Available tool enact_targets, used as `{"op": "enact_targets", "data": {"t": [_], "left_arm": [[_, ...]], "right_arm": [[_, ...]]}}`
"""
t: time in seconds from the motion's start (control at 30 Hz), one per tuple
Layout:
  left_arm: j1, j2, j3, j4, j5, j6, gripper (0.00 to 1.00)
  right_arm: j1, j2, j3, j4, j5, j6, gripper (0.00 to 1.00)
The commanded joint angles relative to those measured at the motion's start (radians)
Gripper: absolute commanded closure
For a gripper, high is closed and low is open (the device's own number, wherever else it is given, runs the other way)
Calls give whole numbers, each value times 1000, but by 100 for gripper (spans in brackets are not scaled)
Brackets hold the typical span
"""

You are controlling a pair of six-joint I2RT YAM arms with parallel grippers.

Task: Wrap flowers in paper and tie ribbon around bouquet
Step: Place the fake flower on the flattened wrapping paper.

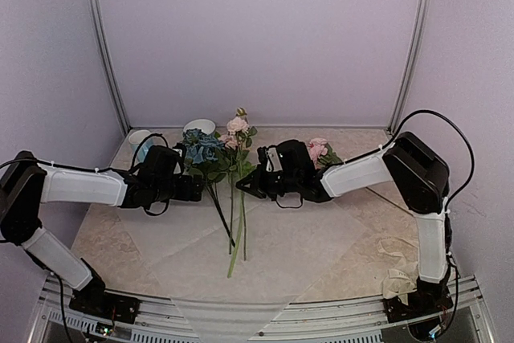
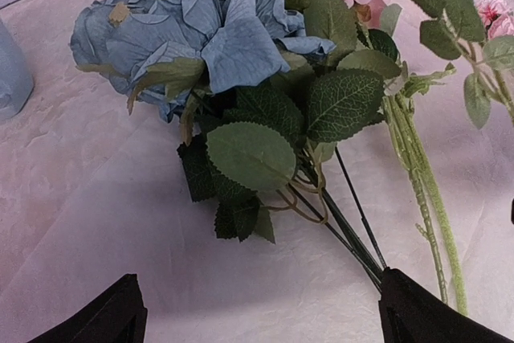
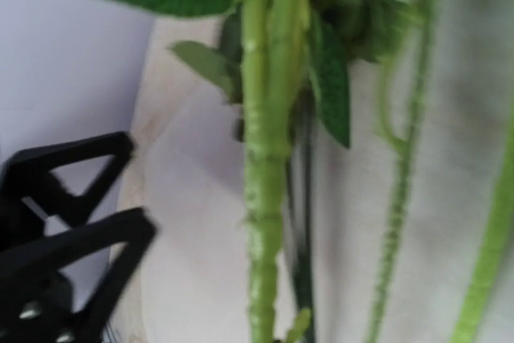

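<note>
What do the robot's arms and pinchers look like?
The left arm and right arm are smooth white tubes with chunky black joints. Thin black cables loop along them. The left gripper and right gripper are black, with triangle-shaped fingers.

flowers on paper, paper on table

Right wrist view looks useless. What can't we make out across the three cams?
Right wrist: blurred. A thick green stem fills the centre and the camera's own pincer tips are unseen, so any grip is unconfirmed.
Top: the right pincer overlaps the stalks; contact is too small to judge.
Left wrist: a pale blue object is cut off by the left edge, unidentifiable.
Top: cream ribbon at lower right; lettering too small to read.
</note>
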Motion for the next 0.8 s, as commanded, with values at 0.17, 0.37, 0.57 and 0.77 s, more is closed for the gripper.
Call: {"op": "enact_targets", "data": {"t": [0.17,0.37,0.57,0.77], "left_arm": [[10,-24,-19,17,-1,2,1],[14,-28,-17,17,-2,8,1],[16,-12,-5,16,4,15,1],[16,-3,5,6,10,20,1]], "right_arm": [[-9,30,52,-46,-19,-15,65],[-40,-159,16,-243,130,-304,46],[-194,-323,96,-650,273,-642,24],[-460,-306,211,-1028,421,-875,18]]}}
